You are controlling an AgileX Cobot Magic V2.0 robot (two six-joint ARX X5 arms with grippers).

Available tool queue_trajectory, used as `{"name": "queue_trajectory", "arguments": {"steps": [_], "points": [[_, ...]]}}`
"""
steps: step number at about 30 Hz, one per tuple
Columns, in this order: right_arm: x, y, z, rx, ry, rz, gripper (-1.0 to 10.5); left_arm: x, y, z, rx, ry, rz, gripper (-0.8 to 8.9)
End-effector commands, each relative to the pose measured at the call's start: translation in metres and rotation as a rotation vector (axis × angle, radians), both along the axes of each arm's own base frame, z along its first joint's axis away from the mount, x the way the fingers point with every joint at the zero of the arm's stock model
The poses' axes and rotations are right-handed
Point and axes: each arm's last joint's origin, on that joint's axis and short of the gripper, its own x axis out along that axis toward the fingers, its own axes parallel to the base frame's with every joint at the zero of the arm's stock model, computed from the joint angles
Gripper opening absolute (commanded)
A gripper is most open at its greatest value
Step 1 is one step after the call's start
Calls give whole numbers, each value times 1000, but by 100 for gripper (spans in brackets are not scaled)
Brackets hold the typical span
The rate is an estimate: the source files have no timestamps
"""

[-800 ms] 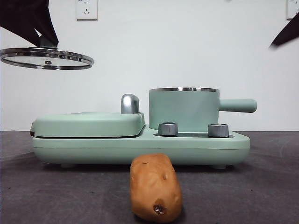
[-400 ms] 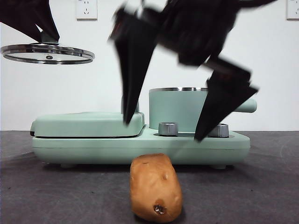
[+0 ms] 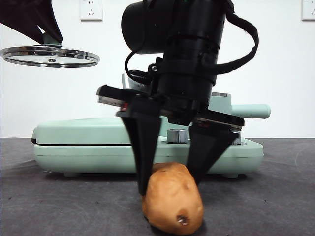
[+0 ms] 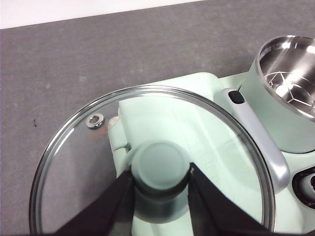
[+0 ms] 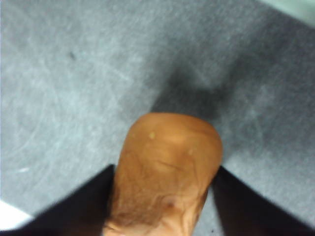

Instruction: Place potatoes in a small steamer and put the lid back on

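Note:
The orange-brown potato lies on the grey table in front of the appliance, its dark pit facing the front view. My right gripper has come down over it from above, a jaw against each side; the right wrist view shows the potato filling the gap between the jaws. My left gripper is shut on the knob of the glass lid and holds it high at the left, above the griddle. The mint-green steamer stands open, mostly hidden behind the right arm in the front view; its handle shows.
The flat green griddle plate lies shut on the left of the appliance base. A steel control knob sits on the base behind the right gripper. A wall socket is behind.
The right arm dropped into view from above and closed its jaws around the potato, which shifted slightly right. The left gripper with the lid stayed still.

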Motion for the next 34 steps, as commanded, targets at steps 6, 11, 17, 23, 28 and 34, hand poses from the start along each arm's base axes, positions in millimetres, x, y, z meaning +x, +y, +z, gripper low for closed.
{"name": "queue_trajectory", "arguments": {"steps": [6, 11, 17, 23, 28, 34], "points": [[4, 10, 33, -81, -85, 92, 7, 0, -1, 10, -24, -56, -16, 5], [20, 9, 84, -116, -211, 111, 7, 0, -1, 10, -23, -54, -16, 5], [59, -12, 138, -61, -339, 63, 7, 0, -1, 10, -22, -55, -16, 5], [113, -39, 159, -82, -391, -3, 7, 0, -1, 10, -23, -55, -16, 5], [152, -42, 160, -83, -422, -19, 7, 0, -1, 10, -22, -54, -16, 5], [184, -51, 152, -30, -389, -56, 7, 0, -1, 10, -21, -55, -17, 5]]}}
